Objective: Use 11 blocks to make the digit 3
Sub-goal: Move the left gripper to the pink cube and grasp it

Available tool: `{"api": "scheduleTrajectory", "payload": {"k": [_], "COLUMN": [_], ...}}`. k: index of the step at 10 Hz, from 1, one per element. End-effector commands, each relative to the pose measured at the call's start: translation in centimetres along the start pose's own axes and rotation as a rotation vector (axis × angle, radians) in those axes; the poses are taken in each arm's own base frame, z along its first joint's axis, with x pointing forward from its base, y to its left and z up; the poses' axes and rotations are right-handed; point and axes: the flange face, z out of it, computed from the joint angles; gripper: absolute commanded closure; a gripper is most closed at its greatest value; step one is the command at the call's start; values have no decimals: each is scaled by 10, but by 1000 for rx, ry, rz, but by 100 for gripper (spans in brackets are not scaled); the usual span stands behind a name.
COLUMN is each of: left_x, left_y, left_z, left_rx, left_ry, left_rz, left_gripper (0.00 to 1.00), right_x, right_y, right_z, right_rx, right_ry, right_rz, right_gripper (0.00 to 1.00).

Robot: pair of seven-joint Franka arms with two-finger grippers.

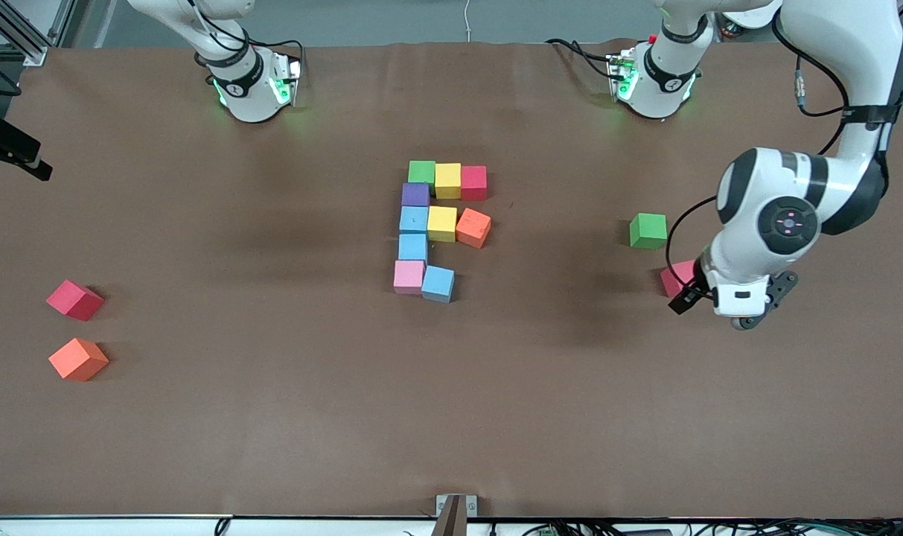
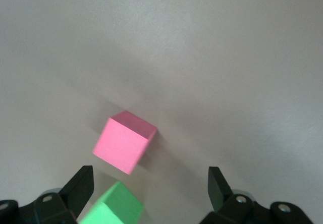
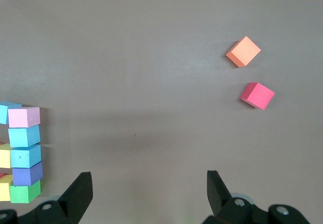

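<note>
We see a wide brown table (image 1: pixel 272 417) with the figure (image 1: pixel 438 229) in its middle, and we count ten blocks in it. The row nearest the bases is green (image 1: pixel 422 172), yellow (image 1: pixel 447 180) and red (image 1: pixel 473 182); from the green one a column of purple (image 1: pixel 415 194), blue (image 1: pixel 414 219), blue (image 1: pixel 412 246) and pink (image 1: pixel 409 276) runs toward the front camera. The middle row has a yellow block (image 1: pixel 441 222) and an orange one (image 1: pixel 473 227), which is a little turned and not square to its neighbour. The last row has only one blue block (image 1: pixel 438 283) beside the pink, also a little askew, so we judge that one block is missing at its end (the eleventh), and a small straightening may be needed too. Four loose blocks lie well apart from the figure: a green one (image 1: pixel 648 230) and a pink one (image 1: pixel 674 278) toward the left arm's end, a red one (image 1: pixel 74 299) and an orange one (image 1: pixel 78 359) toward the right arm's end. The left gripper (image 2: pixel 150 183) hangs over the loose pink block (image 2: pixel 125 142), with the loose green one (image 2: pixel 113 206) just beside; its jaws stand wide apart and hold nothing, so we think this pink block is the next to be taken. The right gripper (image 3: pixel 149 186) waits high up near its base, looking down on the table; its jaws are also fully apart and empty.
</note>
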Motion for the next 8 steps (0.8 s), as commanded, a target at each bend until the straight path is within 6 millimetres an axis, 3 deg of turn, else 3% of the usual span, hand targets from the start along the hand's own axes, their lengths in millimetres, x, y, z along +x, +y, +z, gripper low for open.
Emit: {"api": "scheduleTrajectory", "payload": {"k": [1,4,8], "left_x": [-3,-6,-7], "left_y": [-27,-31,-43], "left_z": [32,81,110], "left_rx": [-26,-54,-53], "left_ry": [-31,-21,-20], "left_rz": [117,186,257], "left_gripper": [0,0,0], "right_x": [-5,-4,-6], "right_y": [2,0,-2], "right_z": [-4,-2,-2], "right_rx": [7,8,7], "right_ry": [2,-6,-12], "right_rz": [-4,-9,-12], "right_gripper": [0,0,0]}}
